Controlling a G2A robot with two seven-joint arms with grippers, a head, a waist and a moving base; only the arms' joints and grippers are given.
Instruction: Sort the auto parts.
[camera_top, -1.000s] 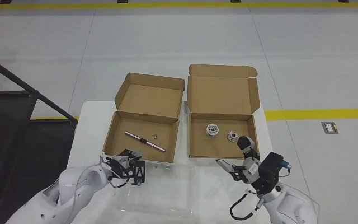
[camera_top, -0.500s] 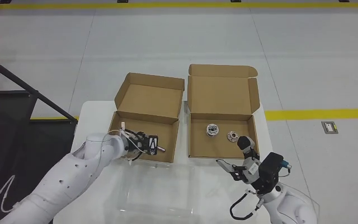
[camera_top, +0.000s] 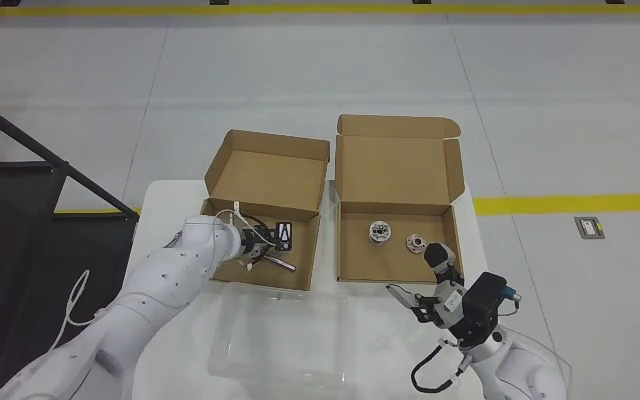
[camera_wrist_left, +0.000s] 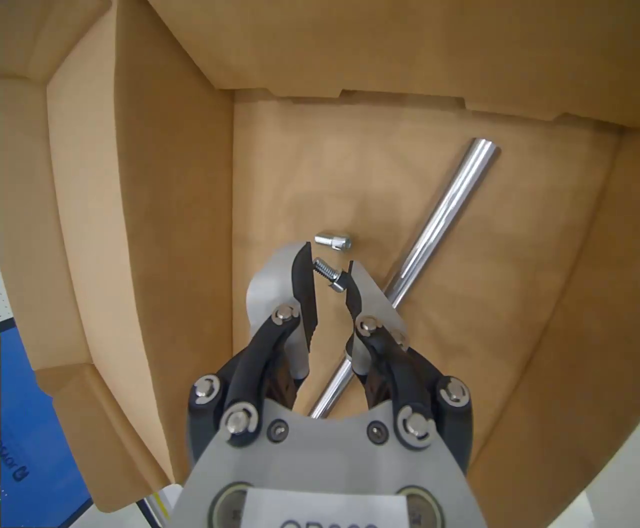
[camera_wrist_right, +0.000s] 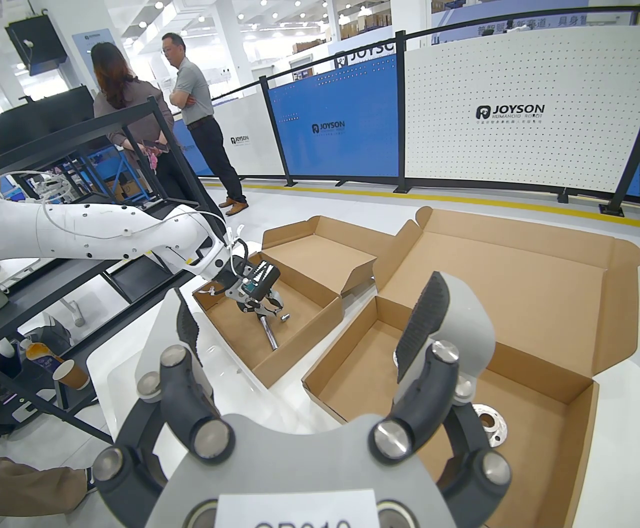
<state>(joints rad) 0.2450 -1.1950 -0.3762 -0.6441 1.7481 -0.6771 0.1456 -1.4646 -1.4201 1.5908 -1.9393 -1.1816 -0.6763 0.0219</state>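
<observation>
The left pincer (camera_wrist_left: 328, 266) pinches a small bolt (camera_wrist_left: 329, 276) inside the left box (camera_wrist_left: 150, 200) beside a rod (camera_wrist_left: 440, 215). The right pincer (camera_top: 418, 275) gapes wide at the right box's (camera_top: 390, 262) five o'clock.

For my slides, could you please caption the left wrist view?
Left gripper holding a bolt inside the cardboard box, near a second bolt and steel rod.

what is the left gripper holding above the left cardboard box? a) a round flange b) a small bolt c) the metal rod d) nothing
b: a small bolt is pinched between the fingertips of the left gripper, while the metal rod lies loose on the floor of the box.
</observation>
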